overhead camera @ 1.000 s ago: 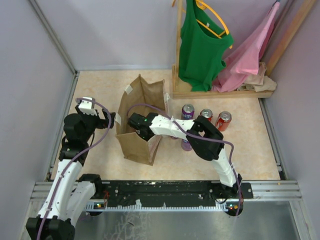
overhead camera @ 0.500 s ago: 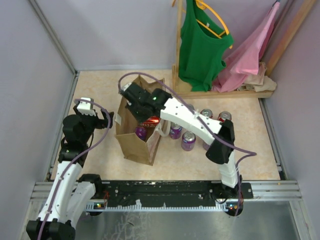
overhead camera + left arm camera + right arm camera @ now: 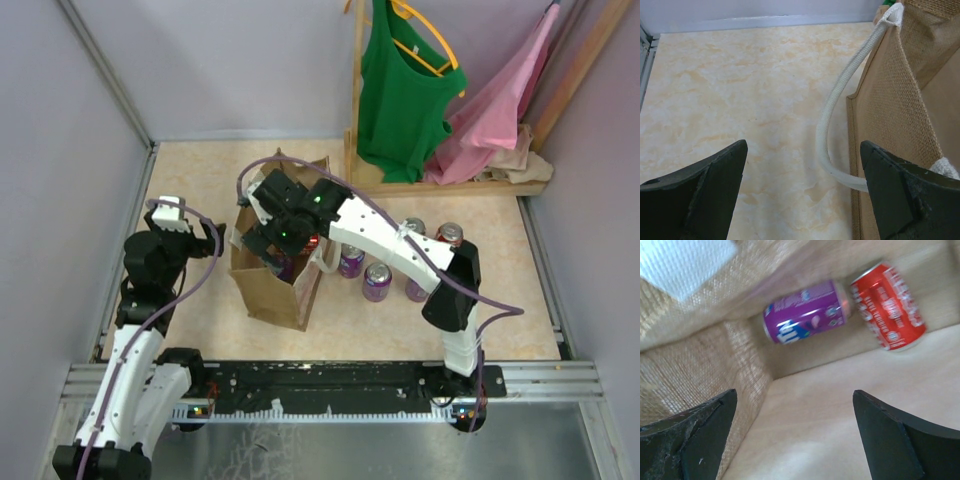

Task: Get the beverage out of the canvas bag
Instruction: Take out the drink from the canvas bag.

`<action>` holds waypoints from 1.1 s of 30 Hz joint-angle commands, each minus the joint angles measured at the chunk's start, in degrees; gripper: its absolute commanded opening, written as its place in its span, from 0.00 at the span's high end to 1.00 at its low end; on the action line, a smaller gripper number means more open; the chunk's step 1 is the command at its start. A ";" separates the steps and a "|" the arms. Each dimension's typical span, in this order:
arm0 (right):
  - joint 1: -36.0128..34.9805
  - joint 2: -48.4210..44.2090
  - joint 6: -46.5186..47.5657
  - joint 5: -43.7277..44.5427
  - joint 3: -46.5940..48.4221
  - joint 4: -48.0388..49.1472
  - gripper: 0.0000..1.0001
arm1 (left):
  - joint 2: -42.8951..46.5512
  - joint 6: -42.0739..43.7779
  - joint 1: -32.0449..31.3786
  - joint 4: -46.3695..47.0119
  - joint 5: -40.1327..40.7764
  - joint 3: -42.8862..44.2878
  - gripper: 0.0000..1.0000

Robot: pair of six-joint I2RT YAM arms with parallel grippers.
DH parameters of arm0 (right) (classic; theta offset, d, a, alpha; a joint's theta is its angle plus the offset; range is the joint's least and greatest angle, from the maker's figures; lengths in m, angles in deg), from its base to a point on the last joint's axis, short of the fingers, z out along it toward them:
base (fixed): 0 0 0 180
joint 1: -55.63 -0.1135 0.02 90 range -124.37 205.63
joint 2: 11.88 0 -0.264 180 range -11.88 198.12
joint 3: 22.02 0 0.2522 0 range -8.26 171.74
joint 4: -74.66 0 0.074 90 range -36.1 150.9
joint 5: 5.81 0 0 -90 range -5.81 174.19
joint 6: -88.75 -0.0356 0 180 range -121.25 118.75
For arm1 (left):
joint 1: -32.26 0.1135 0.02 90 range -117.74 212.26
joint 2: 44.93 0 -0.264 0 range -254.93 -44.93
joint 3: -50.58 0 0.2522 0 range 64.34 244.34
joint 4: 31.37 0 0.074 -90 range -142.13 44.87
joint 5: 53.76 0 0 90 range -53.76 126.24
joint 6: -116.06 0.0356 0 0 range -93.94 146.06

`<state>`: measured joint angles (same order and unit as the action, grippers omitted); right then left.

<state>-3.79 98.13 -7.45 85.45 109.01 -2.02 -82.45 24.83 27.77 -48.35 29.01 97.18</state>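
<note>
The tan canvas bag [image 3: 272,292] stands upright with its mouth open; its weave [image 3: 895,100] and a pale strap handle [image 3: 839,107] fill the right of the left wrist view. Two beverage cans lie on its floor, a purple can [image 3: 805,311] and a red can [image 3: 888,305]; both also show from above, purple can [image 3: 284,264] and red can [image 3: 311,241]. My right gripper [image 3: 262,248] is down in the bag's mouth, open [image 3: 795,440], with nothing between its fingers and the cans still ahead of it. My left gripper [image 3: 212,240] hangs open [image 3: 802,195] just left of the bag, touching nothing.
Several more cans stand on the floor right of the bag: three purple cans [image 3: 351,260] [image 3: 377,282] and red ones [image 3: 449,234]. A wooden rack with a green top [image 3: 400,90] and pink cloth [image 3: 495,110] stands at the back right. Walls close in on both sides.
The right gripper has gone from shut to open, and its arm has risen from down inside the bag to its mouth. The left arm has stayed put.
</note>
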 commanded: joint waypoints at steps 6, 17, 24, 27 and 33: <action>0.18 -1.65 6.55 -17.66 -8.55 3.13 0.01 | 2.87 0.09 -0.33 -1.74 0.18 0.21 0.00; -2.80 3.67 7.36 -17.53 -10.78 5.51 0.01 | 5.85 -0.42 -0.26 -4.15 0.28 -0.20 0.00; -2.85 7.25 5.85 -15.65 -15.32 9.79 0.01 | 5.12 -0.39 -0.28 -4.13 0.14 -1.10 0.00; -2.81 8.62 6.11 -15.37 -16.47 10.53 0.01 | 4.95 -0.43 -0.25 -4.08 0.27 -1.82 0.00; -2.87 13.20 5.45 -13.39 -17.36 10.50 0.01 | 4.26 -1.26 -0.25 -3.71 0.07 -2.97 0.00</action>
<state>-5.38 108.41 -1.37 70.65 91.85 7.36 -77.90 24.50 27.74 -52.07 29.41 95.35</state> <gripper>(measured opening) 0.990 0.998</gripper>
